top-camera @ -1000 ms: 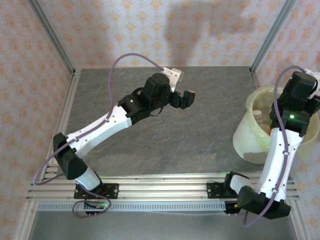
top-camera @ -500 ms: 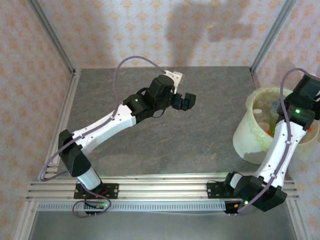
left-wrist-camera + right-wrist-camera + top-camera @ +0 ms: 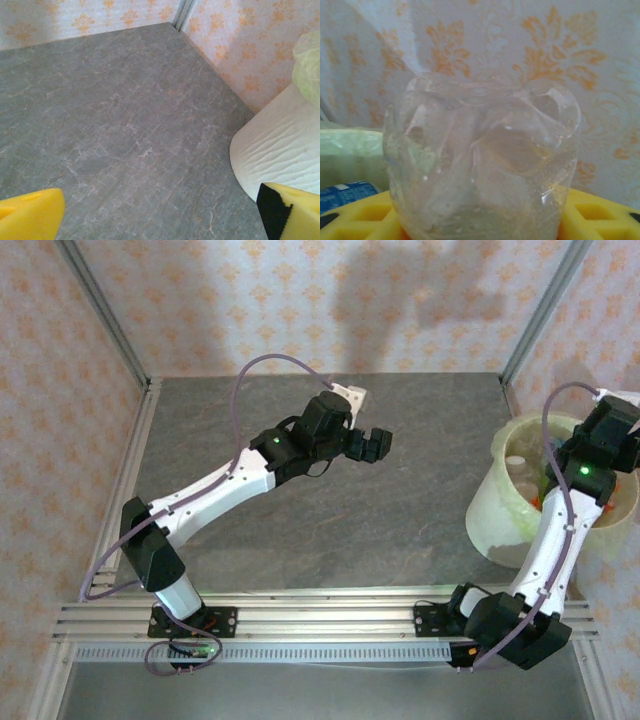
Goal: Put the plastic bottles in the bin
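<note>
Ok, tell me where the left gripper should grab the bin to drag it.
I'd grip the bin by its rim on the side nearest the left gripper, coming down from above, one finger inside, one outside. Its round wall looks far too wide for those open fingers to span.

A: Right wrist cam, what have we got?
B: Clear plastic bottle [image 3: 480, 165] dead centre, base at the top of the frame. Lobed bottom, dented, droplets on the inside wall.
A: Grip?
B: Right gripper [image 3: 480, 227] opening around it. Yellow fingers [image 3: 602, 215] touch the bottle on both sides, low in frame.
A: Background?
B: Orange-patterned wallpaper [image 3: 560, 45] behind the bottle. Pale green bag-lined edge of the bin [image 3: 350, 150] at left. Blue label [image 3: 345, 194] with white print just below that edge, above the left-side finger. Can't tell what it's on.
A: Cap end of the bottle?
B: Hidden from this angle.
</note>
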`<action>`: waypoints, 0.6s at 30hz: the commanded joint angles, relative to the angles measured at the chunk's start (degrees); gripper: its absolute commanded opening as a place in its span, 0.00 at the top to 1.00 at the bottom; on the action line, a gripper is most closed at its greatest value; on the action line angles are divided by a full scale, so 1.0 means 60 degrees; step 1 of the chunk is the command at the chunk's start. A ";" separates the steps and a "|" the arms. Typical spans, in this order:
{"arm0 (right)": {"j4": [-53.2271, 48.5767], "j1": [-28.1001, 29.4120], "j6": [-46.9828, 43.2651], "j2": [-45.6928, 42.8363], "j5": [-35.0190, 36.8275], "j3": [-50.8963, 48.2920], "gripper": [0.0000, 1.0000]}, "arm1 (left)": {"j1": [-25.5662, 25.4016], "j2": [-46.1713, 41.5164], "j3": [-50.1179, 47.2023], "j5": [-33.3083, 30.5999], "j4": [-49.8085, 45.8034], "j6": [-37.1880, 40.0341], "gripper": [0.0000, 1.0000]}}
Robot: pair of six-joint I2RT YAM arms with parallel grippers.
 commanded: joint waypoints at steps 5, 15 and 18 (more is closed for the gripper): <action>0.0545 -0.0020 0.0041 -0.0399 -0.0967 -0.0818 0.25 | 0.0027 0.0116 0.0100 0.0020 -0.0112 -0.0136 0.00; -0.0863 -0.0018 0.1161 -0.0789 -0.2228 0.0134 0.15 | 0.0031 0.0076 -0.0057 -0.0068 -0.0002 -0.0216 0.00; -0.0940 -0.0027 0.1620 -0.0858 -0.2231 0.0168 0.13 | 0.0041 0.0046 -0.0065 -0.0213 -0.0042 -0.0221 0.00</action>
